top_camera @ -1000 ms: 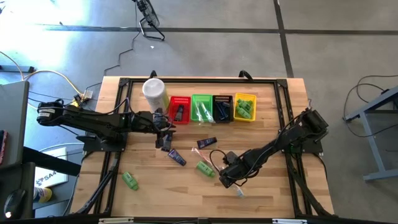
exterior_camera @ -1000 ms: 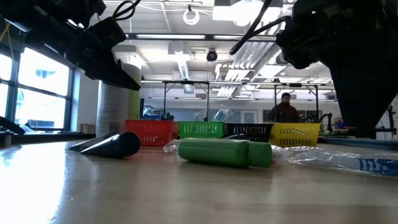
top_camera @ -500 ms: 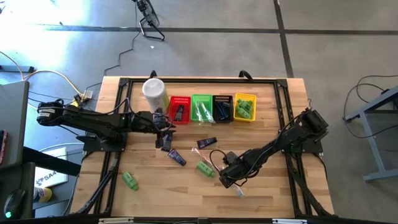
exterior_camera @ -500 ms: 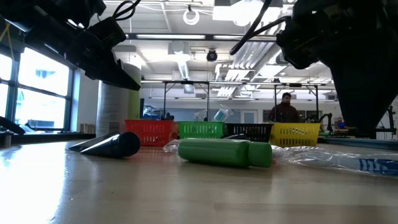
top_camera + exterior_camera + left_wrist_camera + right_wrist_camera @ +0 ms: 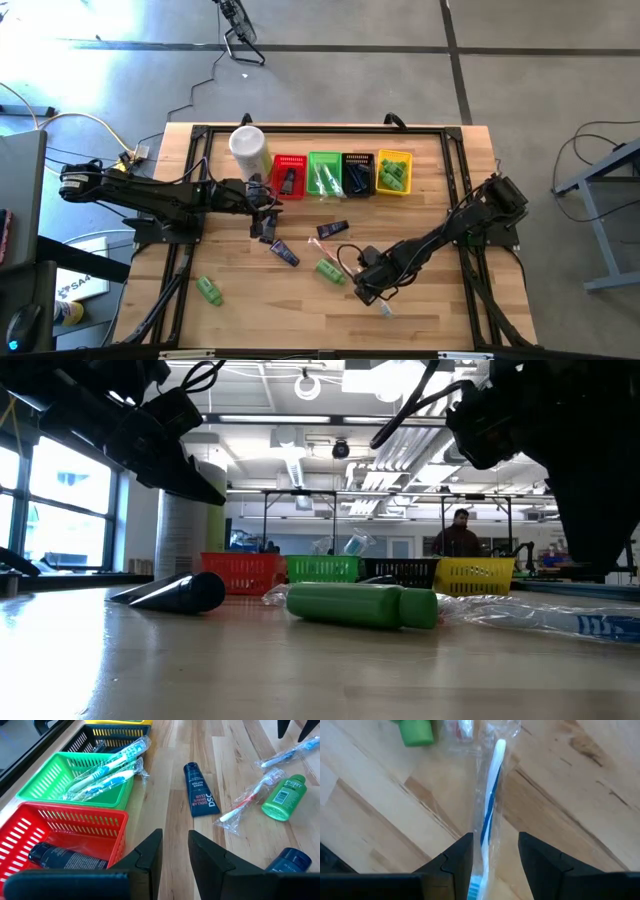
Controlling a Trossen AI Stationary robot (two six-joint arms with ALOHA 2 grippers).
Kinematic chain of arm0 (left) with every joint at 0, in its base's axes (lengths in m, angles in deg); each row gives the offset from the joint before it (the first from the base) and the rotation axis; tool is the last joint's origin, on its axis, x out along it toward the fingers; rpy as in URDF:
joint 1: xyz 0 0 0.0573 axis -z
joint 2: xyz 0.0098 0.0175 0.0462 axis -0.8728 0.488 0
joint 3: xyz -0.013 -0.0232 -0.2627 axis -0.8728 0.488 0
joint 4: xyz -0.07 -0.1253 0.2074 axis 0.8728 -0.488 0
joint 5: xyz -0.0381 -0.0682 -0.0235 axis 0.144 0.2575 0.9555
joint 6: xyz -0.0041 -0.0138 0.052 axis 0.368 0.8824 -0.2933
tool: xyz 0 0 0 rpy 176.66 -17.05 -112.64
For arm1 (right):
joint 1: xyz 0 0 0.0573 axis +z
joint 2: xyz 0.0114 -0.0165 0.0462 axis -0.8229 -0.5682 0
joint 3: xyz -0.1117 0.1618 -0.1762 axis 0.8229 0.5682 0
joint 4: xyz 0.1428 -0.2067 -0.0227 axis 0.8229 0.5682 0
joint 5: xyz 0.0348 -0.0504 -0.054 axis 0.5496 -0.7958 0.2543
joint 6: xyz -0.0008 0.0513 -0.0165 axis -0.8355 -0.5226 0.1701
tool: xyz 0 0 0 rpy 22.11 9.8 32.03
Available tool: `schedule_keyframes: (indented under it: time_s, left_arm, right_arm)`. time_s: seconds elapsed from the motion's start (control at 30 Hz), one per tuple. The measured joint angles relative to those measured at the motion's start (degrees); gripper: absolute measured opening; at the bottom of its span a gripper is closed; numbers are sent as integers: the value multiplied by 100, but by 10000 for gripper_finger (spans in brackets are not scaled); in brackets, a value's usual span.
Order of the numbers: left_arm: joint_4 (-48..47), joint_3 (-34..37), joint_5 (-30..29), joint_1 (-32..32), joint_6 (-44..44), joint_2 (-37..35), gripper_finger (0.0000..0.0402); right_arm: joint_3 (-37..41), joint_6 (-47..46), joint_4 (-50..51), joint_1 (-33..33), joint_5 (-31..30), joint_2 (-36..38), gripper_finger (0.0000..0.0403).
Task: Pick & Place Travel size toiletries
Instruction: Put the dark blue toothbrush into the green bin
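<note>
wooden counter (image 5: 430, 190) on a grey concrete floor; in the low view a lit workshop lies behind it, with a person (image 5: 459, 532) standing far back.

along the far edge of the counter: a tall white canister (image 5: 248, 149), then a row of four small baskets – red basket (image 5: 289, 175), green basket (image 5: 324, 173), black basket (image 5: 357, 172), yellow basket (image 5: 394, 171). left wrist view: the red basket holds a dark tube (image 5: 65, 857); the green basket holds wrapped toothbrushes (image 5: 107, 767).

loose items on the counter: a dark tube labelled Dollar Shave Club lying flat near the baskets, a wrapped red-and-white toothbrush (image 5: 247, 801) beside it, a green bottle (image 5: 284, 797) touching that wrapper, another dark tube (image 5: 284, 252) near the middle, and a second green bottle (image 5: 209, 289) well apart toward the near left corner.

left gripper (image 5: 266, 205): hangs above the counter just in front of the red basket. jaws stand a narrow gap apart, nothing between them (left wrist view).

right gripper (image 5: 368, 288): low over the counter, near-right of centre, over a wrapped blue-and-white toothbrush (image 5: 489, 817). jaws spread, one on each side of the toothbrush, which lies flat on the wood between them; cannot tell whether the fingers (image 5: 457, 860) touch the wrapper. a green cap (image 5: 414, 732) shows just beyond the toothbrush's far end.
</note>
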Motion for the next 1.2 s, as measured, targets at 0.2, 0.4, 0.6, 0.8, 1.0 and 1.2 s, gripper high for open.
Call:
schedule_keyframes:
  time_s: [0.2,0.4,0.6,0.8,1.0,1.2]
  left_arm:
    - [0,-1,1,0,0,0,88]
    - [0,-1,6,0,0,-2,88]
    - [0,-1,24,0,2,0,88]
    - [-4,0,21,0,2,-1,88]
    - [-19,-1,17,0,2,-2,88]
    - [-19,-1,15,0,0,0,88]
  right_arm:
    - [0,141,-2,0,-86,2,149]
    - [0,88,-6,0,-48,2,149]
    - [0,-97,-48,7,151,2,150]
    - [0,-188,-81,7,54,2,192]
    - [0,-352,-119,7,-217,2,250]
    - [0,-368,-151,121,-434,2,256]
